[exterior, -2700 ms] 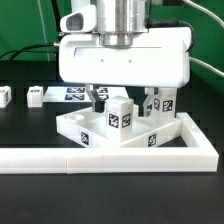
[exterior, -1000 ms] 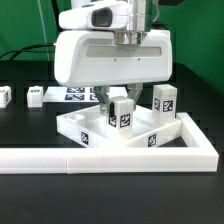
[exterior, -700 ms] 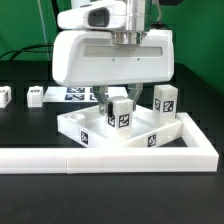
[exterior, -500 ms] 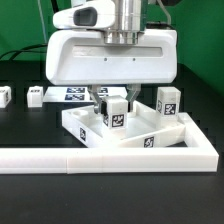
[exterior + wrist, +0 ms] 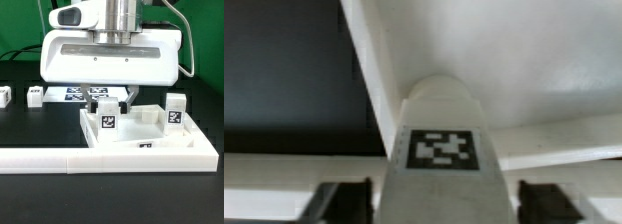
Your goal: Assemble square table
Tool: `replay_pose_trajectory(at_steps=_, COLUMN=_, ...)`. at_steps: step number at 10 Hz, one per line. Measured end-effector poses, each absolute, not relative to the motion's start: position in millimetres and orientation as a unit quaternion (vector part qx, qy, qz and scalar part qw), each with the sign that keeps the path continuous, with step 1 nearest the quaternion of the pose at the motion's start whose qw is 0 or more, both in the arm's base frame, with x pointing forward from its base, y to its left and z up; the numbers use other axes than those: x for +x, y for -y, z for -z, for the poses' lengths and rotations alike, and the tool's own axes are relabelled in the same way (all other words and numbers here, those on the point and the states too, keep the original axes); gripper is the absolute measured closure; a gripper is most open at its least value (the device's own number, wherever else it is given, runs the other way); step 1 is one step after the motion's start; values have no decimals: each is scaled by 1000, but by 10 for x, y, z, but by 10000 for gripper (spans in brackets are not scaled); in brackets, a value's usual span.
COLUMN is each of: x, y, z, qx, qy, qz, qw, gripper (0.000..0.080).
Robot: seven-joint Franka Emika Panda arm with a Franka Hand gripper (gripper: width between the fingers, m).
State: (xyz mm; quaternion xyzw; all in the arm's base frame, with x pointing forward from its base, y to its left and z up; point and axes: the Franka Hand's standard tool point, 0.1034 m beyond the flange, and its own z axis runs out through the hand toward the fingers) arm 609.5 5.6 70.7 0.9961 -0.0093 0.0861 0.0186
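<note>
**Item: square table, part-built. Condition at this moment.**

- Tabletop [image 5: 118, 141]: white tray, lying on the black table [image 5: 40, 125], lower right of centre in the exterior view. Change noted: half a second ago it sat corner-forward like a diamond. It now lies almost square, with its front-left corner near the long white barrier [image 5: 60, 158], and farther toward the exterior view's right.
- Leg, first [image 5: 105, 119]: upright inside the tray near its front corner on the exterior view's left, tag facing the camera. It has travelled with the tray. The wrist view shows the same leg [image 5: 441, 150] rising between the two fingers.
- Leg, second [image 5: 176, 111]: upright at the tray's near corner on the exterior view's right, also carried along in the turn.
- Legs, spare: two small blocks [image 5: 35, 96] and [image 5: 4, 95] at the left edge of the exterior view, well apart from the tray and not yet fitted.
- Claw [image 5: 110, 103]: directly over the first leg, jaws opening around it. In the wrist view a dark finger [image 5: 345, 202] stands beside the leg on each side, but it appears to be being released. The jaws have widened in the last second.
- Marker board [image 5: 78, 93]: flat behind the claw, untouched.

**Assessment:** the tray looks to have been turned almost square to the barrier and the first leg is being released. It probably now sits steady for further work. Two legs remain to be brought in.
</note>
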Motion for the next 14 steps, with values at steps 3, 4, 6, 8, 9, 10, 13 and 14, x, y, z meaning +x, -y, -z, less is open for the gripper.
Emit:
replay_pose_trajectory(at_steps=3, x=6077, y=-74, z=-761, qx=996, qy=10, qz=-87, qw=17, gripper=178)
replay_pose_trajectory(at_steps=4, x=6030, y=-95, z=-827, qx=996, qy=9, qz=-88, qw=14, gripper=178)
replay_pose_trajectory(at_steps=6, x=5912, y=-83, z=-887, qx=995, qy=-38, qz=-86, qw=16, gripper=151)
replay_pose_trajectory(at_steps=8, x=5865, y=-7, z=-926, qx=994, qy=-70, qz=-77, qw=17, gripper=150)
replay_pose_trajectory(at_steps=9, x=5866, y=27, z=-925, qx=995, qy=-59, qz=-78, qw=16, gripper=150)
replay_pose_trajectory(at_steps=10, x=5866, y=26, z=-907, qx=996, qy=-37, qz=-84, qw=16, gripper=150)
replay_pose_trajectory(at_steps=13, x=5866, y=26, z=-905, qx=995, qy=-42, qz=-83, qw=17, gripper=150)
replay_pose_trajectory(at_steps=14, x=5865, y=26, z=-903, qx=995, qy=-42, qz=-83, qw=17, gripper=150)
